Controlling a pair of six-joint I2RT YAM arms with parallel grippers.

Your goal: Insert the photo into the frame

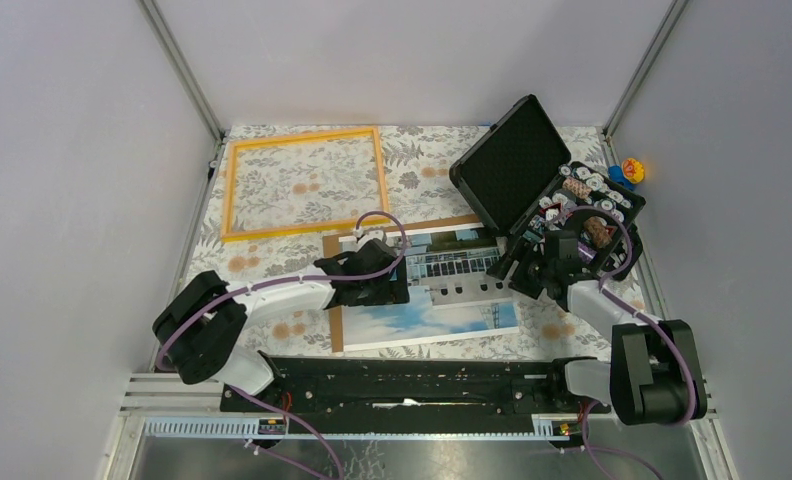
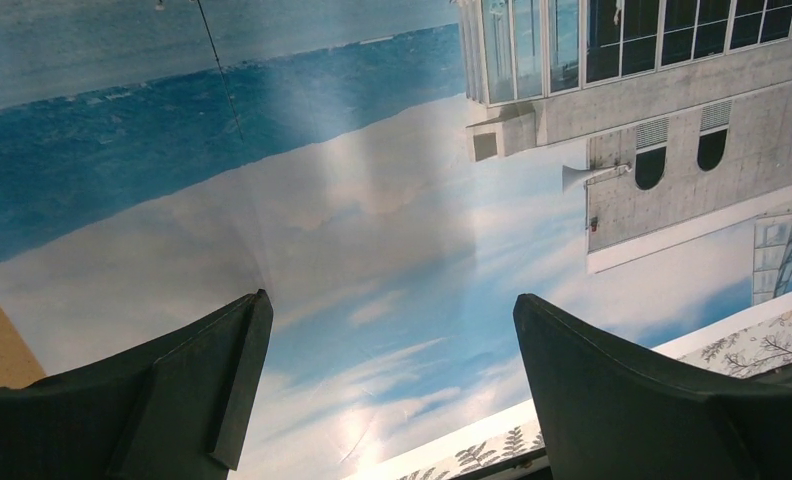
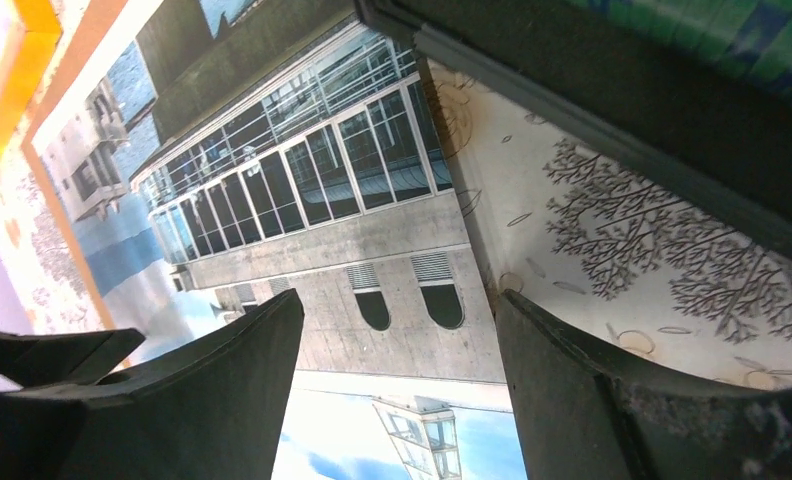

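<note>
overhead view: photo lies flat at mid-table on a brown backing board, which shows as a thin strip along the photo's left and far edges. frame, a thin orange-yellow rectangle, lies close by at the far left on the floral cloth, with only cloth pattern showing through it. an open black case stands at the far right, lid tilted up. left gripper is over the photo's left part and right gripper is at its right edge. finger spread is hard to judge from here.

left wrist view: glossy print fills the picture, showing blue sky, cloud and a concrete building with arched openings, with glare across the middle. dark matte wedge-shaped fingers stand wide apart above the print, with nothing gripped.

right wrist view: fingers are parted and hold nothing. the photo's edge runs between them, with print on one side and leaf-patterned cloth on the other. whether the tips touch the paper cannot be told. only this view shows the case wall close up.
</note>
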